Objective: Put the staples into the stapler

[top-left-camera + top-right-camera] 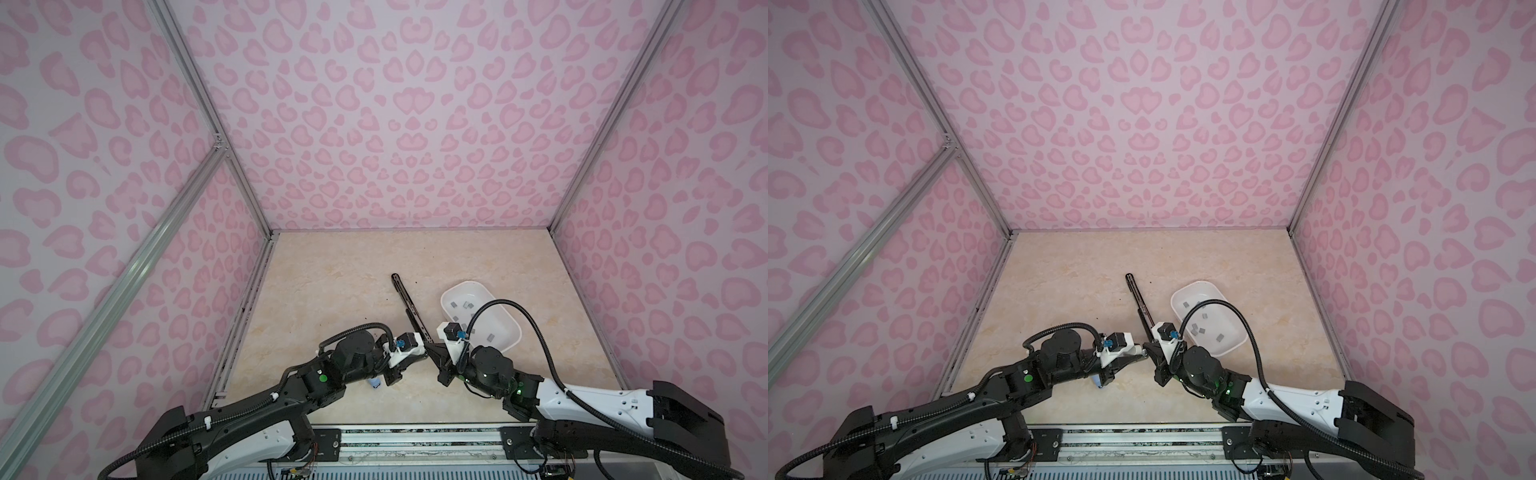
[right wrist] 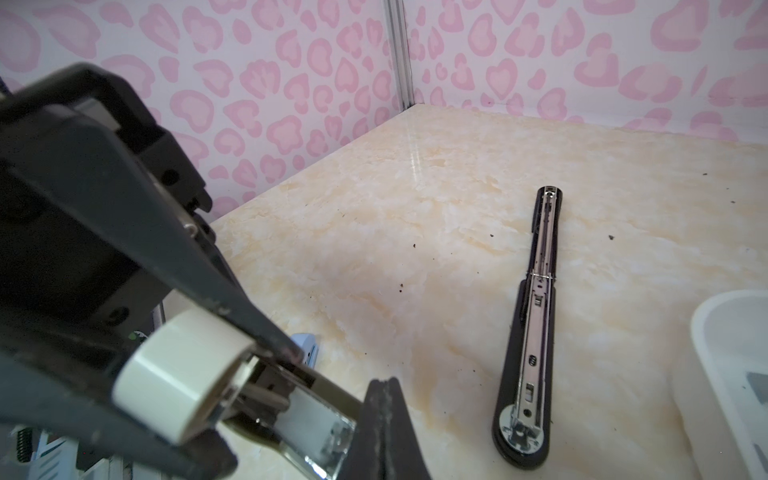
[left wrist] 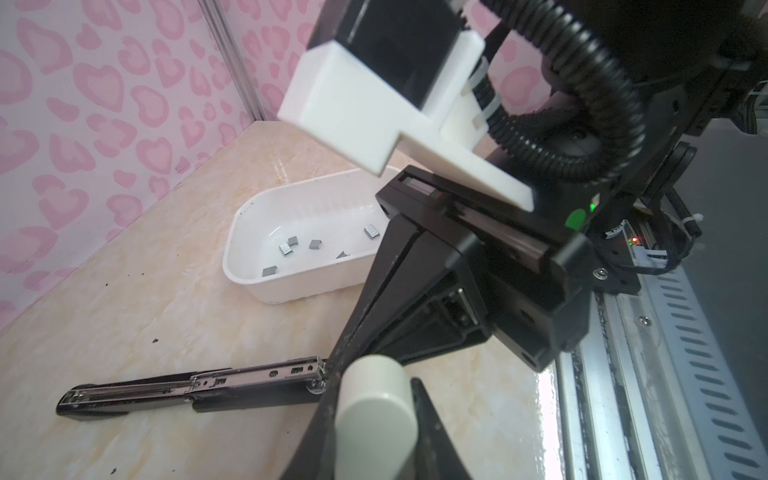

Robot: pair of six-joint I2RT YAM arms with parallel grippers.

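Note:
My left gripper is shut on a cream stapler, held well above the table near the middle front. Its open metal magazine sticks out towards my right gripper. That gripper is shut, its tips right beside the magazine's end, and nothing shows between its fingers. In both top views the two grippers meet tip to tip. The staples, several small grey blocks, lie loose in a white tray to the right.
A long black stapler lies opened flat on the marble table, just behind the grippers and left of the tray. A small blue object sits on the table under my left wrist. Pink patterned walls close three sides.

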